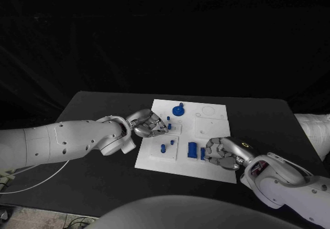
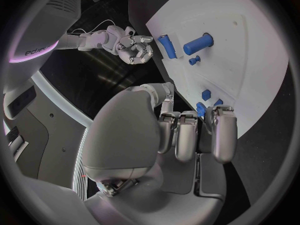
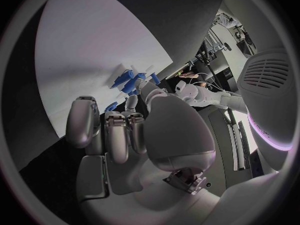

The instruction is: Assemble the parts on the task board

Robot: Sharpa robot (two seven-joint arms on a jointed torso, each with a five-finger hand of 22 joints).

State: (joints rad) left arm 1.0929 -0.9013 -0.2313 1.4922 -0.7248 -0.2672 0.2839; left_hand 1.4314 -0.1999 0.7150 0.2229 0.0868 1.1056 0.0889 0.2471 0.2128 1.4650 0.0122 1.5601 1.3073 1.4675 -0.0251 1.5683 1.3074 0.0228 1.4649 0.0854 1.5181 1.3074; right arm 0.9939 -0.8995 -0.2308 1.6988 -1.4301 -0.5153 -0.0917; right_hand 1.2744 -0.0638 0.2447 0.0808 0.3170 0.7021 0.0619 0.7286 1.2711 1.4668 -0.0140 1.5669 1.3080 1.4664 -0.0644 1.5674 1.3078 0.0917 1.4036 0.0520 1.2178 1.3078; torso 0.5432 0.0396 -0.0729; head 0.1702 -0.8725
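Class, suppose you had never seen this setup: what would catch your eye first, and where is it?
Most striking is the white task board in the middle of the black table, dotted with small blue parts. Next come the two silver hands over it: the left hand at its left edge, the right hand at its near right corner.

— Is the silver many-fingered left hand [image 1: 146,125] holding anything?

— Its curled fingers are covering whatever is lying under them on the white flat task board [image 1: 206,167], so I cannot tell.

— And the silver right hand [image 1: 223,152]?

— It is hiding the board's near right part, and its fingers are partly blocking the small blue upright block [image 1: 203,153].

— The blue round knobbed piece [image 1: 178,111]?

— Too small for its shape to be showing clearly.
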